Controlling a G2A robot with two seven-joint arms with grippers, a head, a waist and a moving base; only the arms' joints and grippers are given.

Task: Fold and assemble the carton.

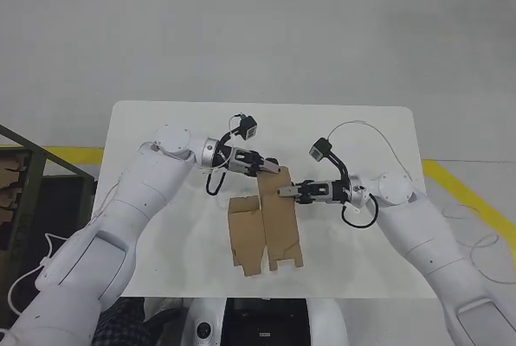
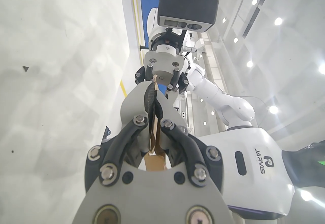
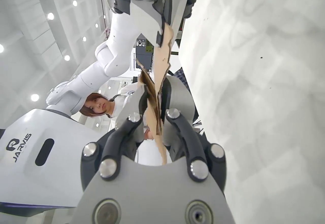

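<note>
Carton (image 1: 265,229) hangs flattened at centre of the top view above the white table (image 1: 154,130), its upper end held by both claws. Left gripper (image 1: 271,168) is clamped on the top flap, right gripper (image 1: 286,192) clamped on the board just lower right of it (wrist views show cardboard pinched edge-on). Judged light, thin, bendy corrugated board that creases and tears easily; best held near fold lines, not flap tips

one folded-flat carton (image 1: 274,232), two grippers, left gripper (image 1: 274,167) and right gripper (image 1: 285,191), one table (image 1: 163,130)
</note>
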